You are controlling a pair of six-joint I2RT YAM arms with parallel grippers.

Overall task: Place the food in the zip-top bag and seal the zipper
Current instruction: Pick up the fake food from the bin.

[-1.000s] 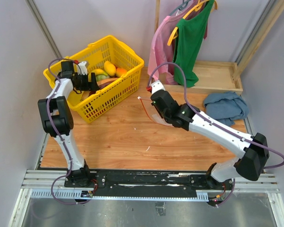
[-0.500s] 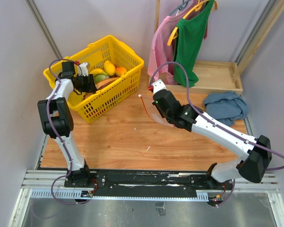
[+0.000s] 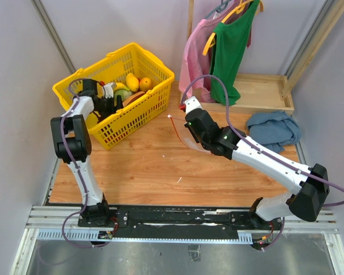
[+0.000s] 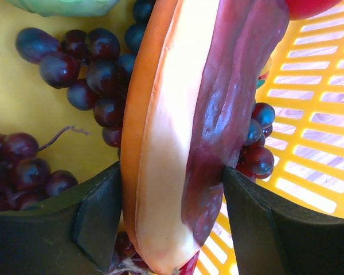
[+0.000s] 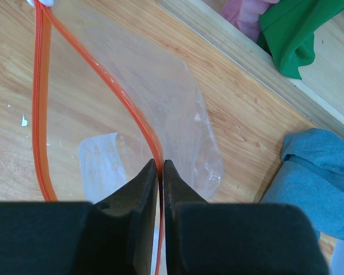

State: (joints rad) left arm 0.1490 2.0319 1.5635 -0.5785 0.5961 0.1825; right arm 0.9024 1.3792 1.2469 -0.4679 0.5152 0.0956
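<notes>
Left claw (image 4: 172, 192): we record its fingers at either flank of the long orange-brown piece (image 4: 178, 114), against it or nearly so. Whether they grip it, we cannot tell. The piece runs lengthwise out along the fingers, with grapes (image 4: 97, 80) beneath, all inside the yellow basket (image 4: 321, 114).

Right claw (image 5: 160, 172): clenched on the zipper (image 5: 106, 86), holding the bag (image 5: 166, 109) over the table (image 5: 11, 114), mouth bowed open.

We judge that the bag lies to the left claw's right, well apart, and that the left arm is nearer the food.
</notes>
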